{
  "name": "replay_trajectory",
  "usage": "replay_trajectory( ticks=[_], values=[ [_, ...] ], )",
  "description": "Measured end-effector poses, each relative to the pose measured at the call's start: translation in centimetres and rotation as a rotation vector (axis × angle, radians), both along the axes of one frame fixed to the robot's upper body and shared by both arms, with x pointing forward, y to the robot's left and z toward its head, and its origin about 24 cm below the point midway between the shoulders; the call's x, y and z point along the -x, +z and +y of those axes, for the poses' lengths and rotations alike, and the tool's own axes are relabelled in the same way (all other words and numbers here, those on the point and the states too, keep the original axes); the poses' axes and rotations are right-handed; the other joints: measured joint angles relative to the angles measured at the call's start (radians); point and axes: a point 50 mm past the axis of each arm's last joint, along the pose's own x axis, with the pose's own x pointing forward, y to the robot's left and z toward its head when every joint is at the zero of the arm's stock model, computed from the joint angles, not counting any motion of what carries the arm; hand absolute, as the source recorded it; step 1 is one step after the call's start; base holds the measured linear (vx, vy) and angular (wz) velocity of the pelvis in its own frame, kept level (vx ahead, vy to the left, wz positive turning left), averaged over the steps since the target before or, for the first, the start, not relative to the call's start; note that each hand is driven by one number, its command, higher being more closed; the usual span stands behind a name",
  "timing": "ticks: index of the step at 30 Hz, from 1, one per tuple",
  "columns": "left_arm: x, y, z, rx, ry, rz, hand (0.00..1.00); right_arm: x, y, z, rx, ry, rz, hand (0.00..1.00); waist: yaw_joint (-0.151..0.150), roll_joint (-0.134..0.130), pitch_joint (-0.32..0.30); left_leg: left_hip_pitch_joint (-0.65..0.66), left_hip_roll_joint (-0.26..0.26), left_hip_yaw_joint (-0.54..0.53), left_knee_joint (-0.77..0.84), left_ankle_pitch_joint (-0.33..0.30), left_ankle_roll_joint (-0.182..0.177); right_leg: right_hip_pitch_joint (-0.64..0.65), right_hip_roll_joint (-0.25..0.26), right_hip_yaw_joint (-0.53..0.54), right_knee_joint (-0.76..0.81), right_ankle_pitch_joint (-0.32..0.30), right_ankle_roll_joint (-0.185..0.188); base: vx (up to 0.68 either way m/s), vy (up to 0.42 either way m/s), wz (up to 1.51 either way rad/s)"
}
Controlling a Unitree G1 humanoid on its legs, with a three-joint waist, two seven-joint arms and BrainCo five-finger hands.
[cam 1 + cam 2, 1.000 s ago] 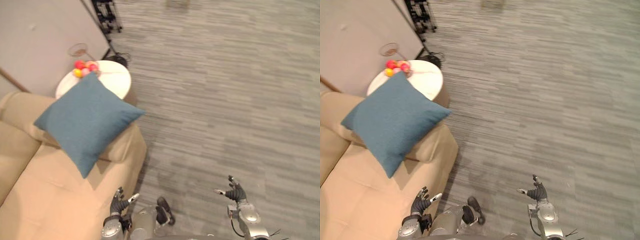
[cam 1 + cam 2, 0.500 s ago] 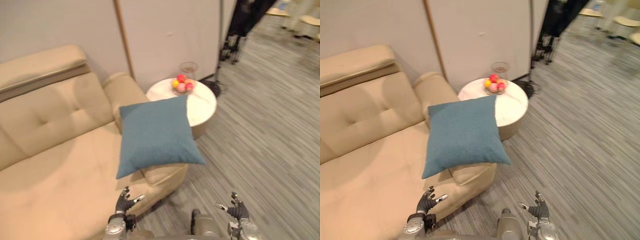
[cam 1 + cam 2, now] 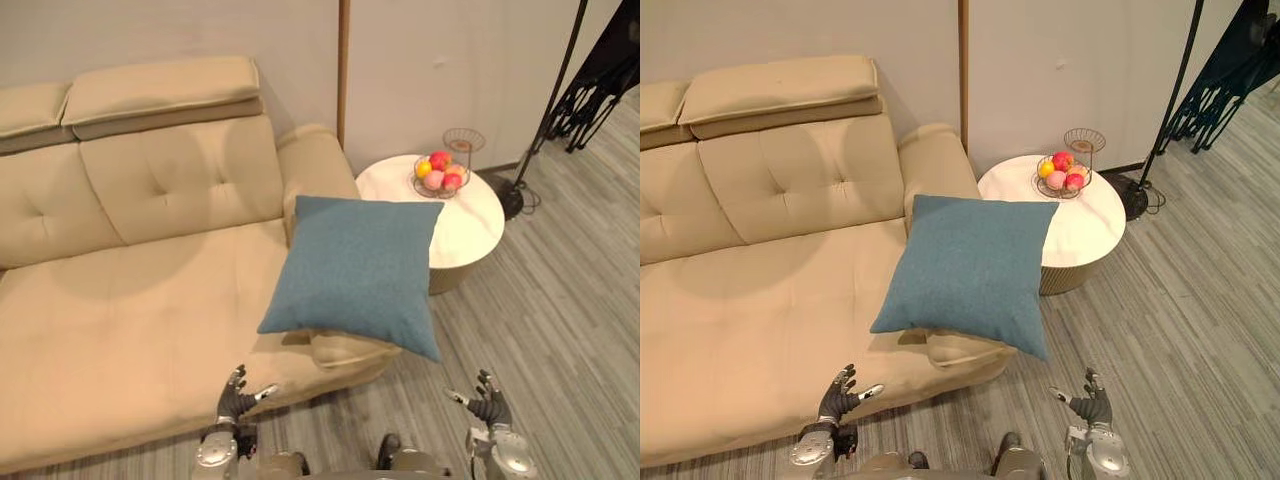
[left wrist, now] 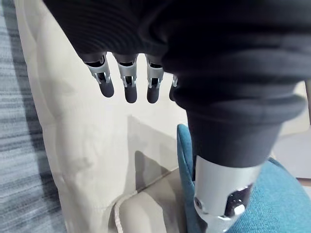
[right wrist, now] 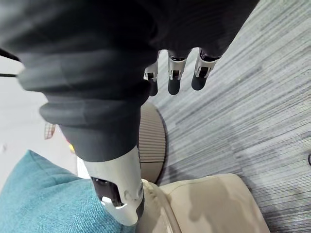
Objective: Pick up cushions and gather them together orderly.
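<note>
In the left eye view we see one blue cushion point(image 3: 355, 270) lying tilted on the right end of a beige sofa point(image 3: 130, 290), resting across the top of the right armrest and its near right corner hanging past the seat's front edge. To the right of the sofa stands a round white side table point(image 3: 470, 225), just beside the cushion's right corner, with a wire fruit bowl point(image 3: 440, 175) on its far side. Our left hand point(image 3: 238, 392) hovers by the sofa's near edge and our right hand point(image 3: 487, 400) over the grey plank floor point(image 3: 560, 300), both near us and well apart from the cushion, each with fingers spread wide and holding nothing. In the right eye view we find the same layout: the cushion point(image 3: 970, 270) on the sofa's right end, the left hand point(image 3: 840, 392) and right hand point(image 3: 1090, 405) low and empty. In the left wrist view the left hand's fingers point(image 4: 127, 85) hang straight and apart above the sofa's pale upholstery point(image 4: 77, 131), with the cushion point(image 4: 272, 194) beyond the thumb, untouched. In the right wrist view the right hand's fingers point(image 5: 175, 77) are straight over the floor point(image 5: 243, 97), with the side table's ribbed base point(image 5: 153, 141) and the cushion point(image 5: 39, 199) past the thumb.
</note>
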Motion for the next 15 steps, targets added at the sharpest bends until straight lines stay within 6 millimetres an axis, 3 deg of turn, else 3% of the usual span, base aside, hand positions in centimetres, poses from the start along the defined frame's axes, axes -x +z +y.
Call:
replay_trajectory(
  ticks=[4, 9, 12, 13, 15],
  values=[
    [-1.5, 1.0, 1.1, -0.037, -0.007, -0.049, 0.00, -1.7, 1.4, -1.6, 0.055, 0.013, -0.046, 0.00, -0.002, -0.001, 0.000, 0.015, -0.006, 0.005, -0.063, 0.037, -0.003, -0.018, 0.009, 0.007, -0.001, 0.009, -0.011, -0.07, -0.034, -0.07],
    [-4.9, 3.3, 2.6, -0.098, -0.019, -0.146, 0.00, -6.0, 4.0, -2.3, 0.112, 0.074, -0.153, 0.00, -0.008, -0.004, 0.006, -0.039, -0.006, 0.017, -0.109, 0.080, 0.001, -0.089, 0.025, 0.024, -0.031, 0.044, -0.025, -0.09, -0.037, -0.11],
    [-9.7, 7.0, 3.8, -0.167, -0.041, -0.284, 0.00, -11.3, 7.2, -0.6, 0.138, 0.188, -0.279, 0.00, -0.024, -0.016, 0.051, -0.142, 0.001, 0.025, -0.089, 0.101, 0.005, -0.184, 0.031, 0.036, -0.039, 0.085, -0.042, -0.13, -0.044, -0.08],
    [-10.7, 7.8, 3.9, -0.176, -0.047, -0.309, 0.00, -12.1, 7.8, -0.3, 0.144, 0.210, -0.296, 0.00, -0.024, -0.017, 0.060, -0.160, 0.003, 0.025, -0.083, 0.105, 0.008, -0.197, 0.032, 0.036, -0.047, 0.095, -0.043, -0.09, -0.021, -0.03],
    [-14.3, 11.2, 4.0, -0.196, -0.048, -0.414, 0.00, -15.3, 10.2, 1.1, 0.138, 0.253, -0.380, 0.00, -0.023, -0.019, 0.102, -0.223, 0.012, 0.027, -0.053, 0.111, 0.010, -0.244, 0.035, 0.042, -0.071, 0.133, -0.053, -0.08, -0.002, -0.05]
  ],
)
